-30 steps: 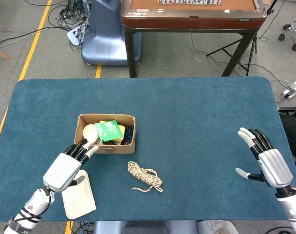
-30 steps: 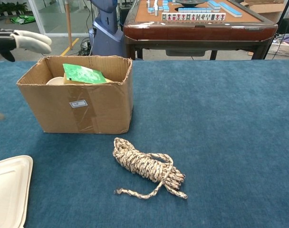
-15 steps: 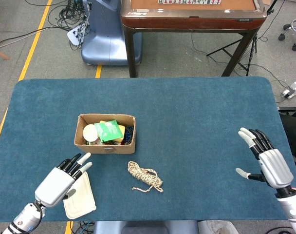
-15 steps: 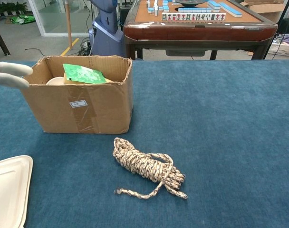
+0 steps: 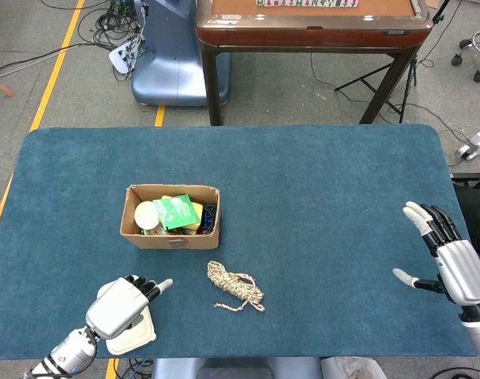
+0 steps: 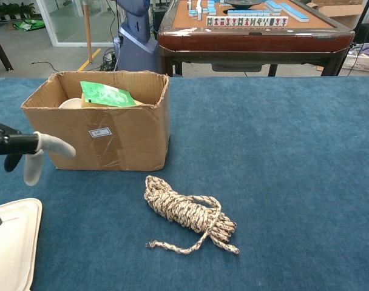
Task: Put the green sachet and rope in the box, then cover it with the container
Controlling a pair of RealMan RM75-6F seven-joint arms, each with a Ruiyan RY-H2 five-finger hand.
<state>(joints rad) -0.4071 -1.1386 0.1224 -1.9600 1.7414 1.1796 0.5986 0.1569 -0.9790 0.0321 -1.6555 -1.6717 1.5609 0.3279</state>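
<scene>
The box (image 5: 170, 215) sat on the blue counter (image 5: 319, 181), and every place below is given from it. The green sachet (image 5: 177, 212) lay inside it, propped on top of the other contents and leaning toward the box's rear wall in the chest view. The rope (image 5: 234, 287) lay coiled on the counter in front of the box and a little to its right, apart from it, with a loose end trailing toward the near edge. The white container (image 6: 11, 242) lay flat in front of the box and to its left, at the near edge of the counter.

Half a second before, the left hand (image 5: 129, 304) had hovered in front of the box's left corner, over the far part of the container; it had since drawn back toward the near edge and lay above the container, fingers (image 6: 51, 145) spread and pointing toward the rope, holding nothing (a second before, it had been right up at the box's left wall). The right hand (image 5: 455, 262), well to the right of the box, had shifted further right and slightly farther away, its fingers wide apart and empty. Box, sachet, rope and container had not moved.
</scene>
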